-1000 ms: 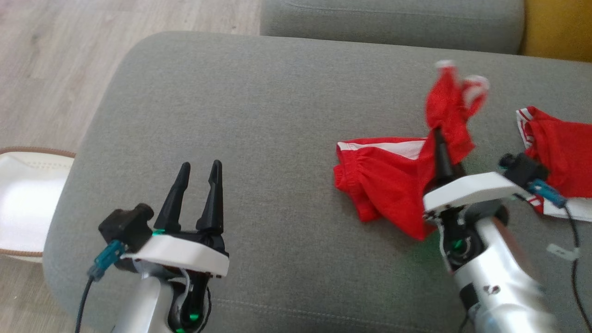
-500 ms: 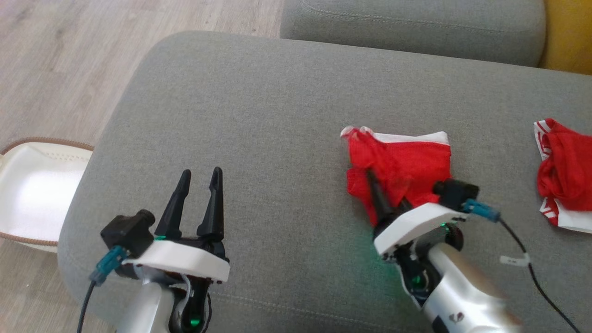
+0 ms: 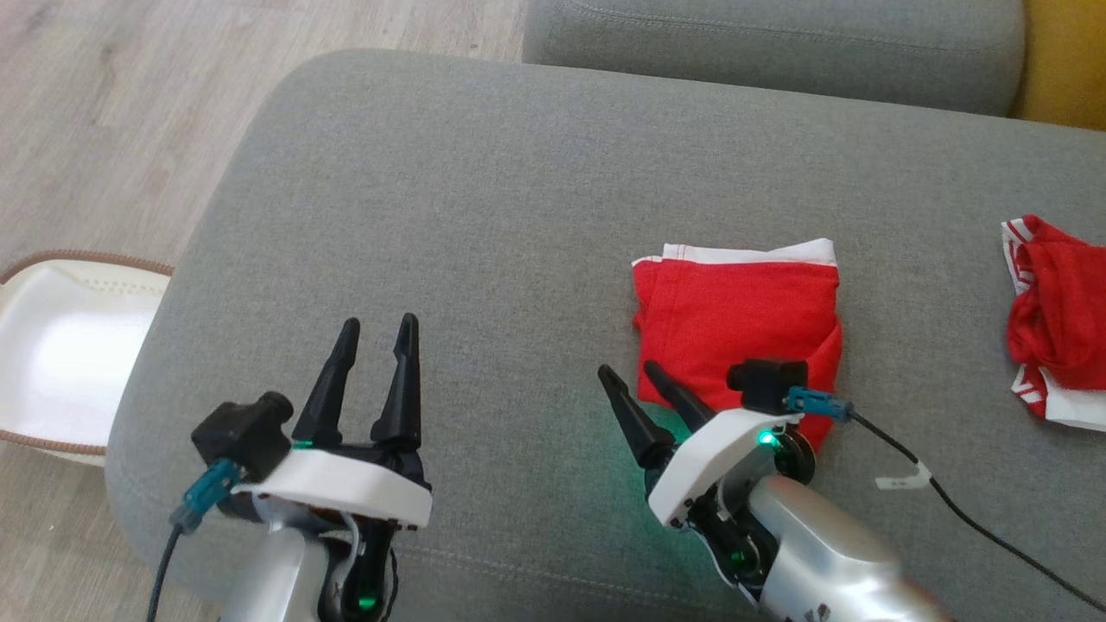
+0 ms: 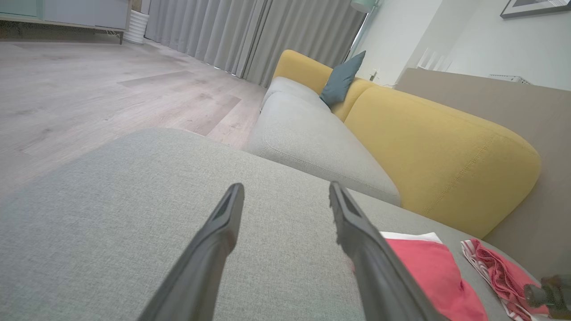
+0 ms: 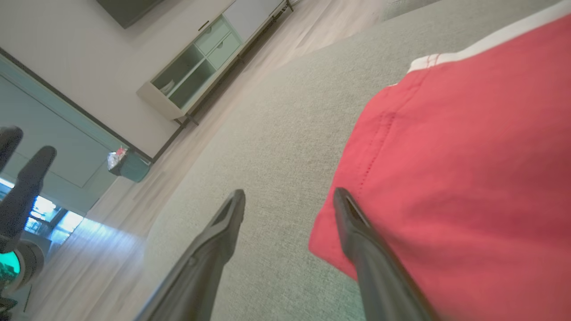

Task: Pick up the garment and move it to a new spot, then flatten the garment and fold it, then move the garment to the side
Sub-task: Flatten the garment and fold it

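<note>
Hovering my R claw (image 3: 626,369) wide open, empty, tips by near-left corner of garment (image 3: 734,311) | garment folded flat on grey cushion (image 3: 432,216) | est. light, soft, limp; layers slip | pinch all layers at folded edge | L claw (image 3: 378,322) open, empty.

Grey sofa cushion (image 3: 484,216) with folded red garment (image 3: 734,311), crumpled red cloth (image 3: 1058,328)

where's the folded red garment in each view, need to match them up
Head view: folded red garment right of centre, by the right gripper.
Left wrist view: lower right, past the fingers of the left gripper.
Right wrist view: across the right half.
Shared landmark: its white band against the grey cushion.
</note>
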